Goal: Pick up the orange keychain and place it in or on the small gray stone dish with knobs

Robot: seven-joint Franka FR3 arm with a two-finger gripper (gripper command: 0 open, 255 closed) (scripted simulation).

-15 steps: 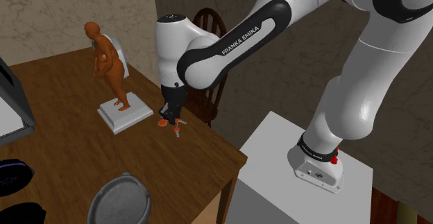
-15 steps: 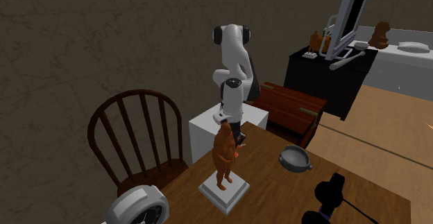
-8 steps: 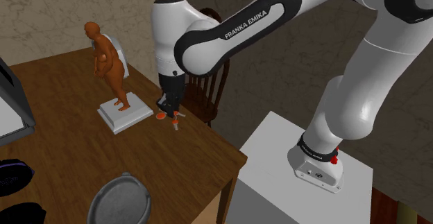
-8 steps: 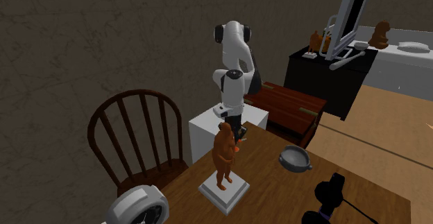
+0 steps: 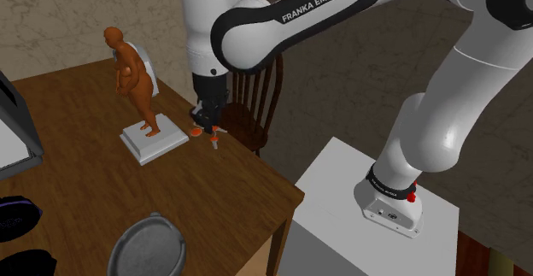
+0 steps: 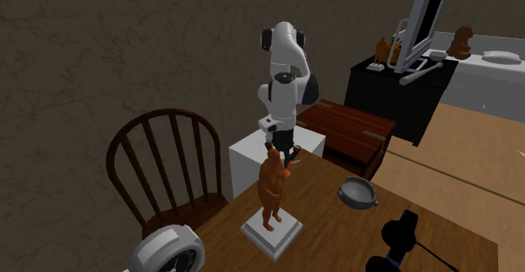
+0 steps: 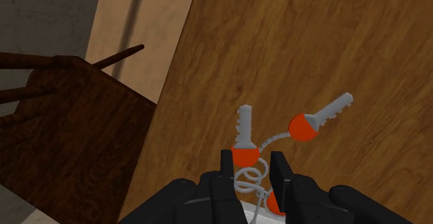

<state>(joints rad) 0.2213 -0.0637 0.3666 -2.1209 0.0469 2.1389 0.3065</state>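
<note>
- The orange keychain (image 7: 244,146), keys with orange heads on a pale coiled ring, is clasped between the two black fingers of the gripper (image 7: 254,170). The fingers stand narrow on the coil, and two keys stick out past the fingertips.
- In the shoulder view the keychain hangs under the gripper left of the frame's centre, over the far edge of the wooden table (image 5: 85,189). It seems to be clear of the wood.
- Just to its left in that frame an orange figurine (image 5: 130,73) stands on a white base (image 5: 154,142).
- The gray dish (image 5: 147,247) lies on the table at the bottom left of the shoulder view, well apart from the keychain.
- A dark wooden chair (image 5: 252,103) stands behind the table's edge.
- The white stand (image 5: 350,197) is at the lower right.
</note>
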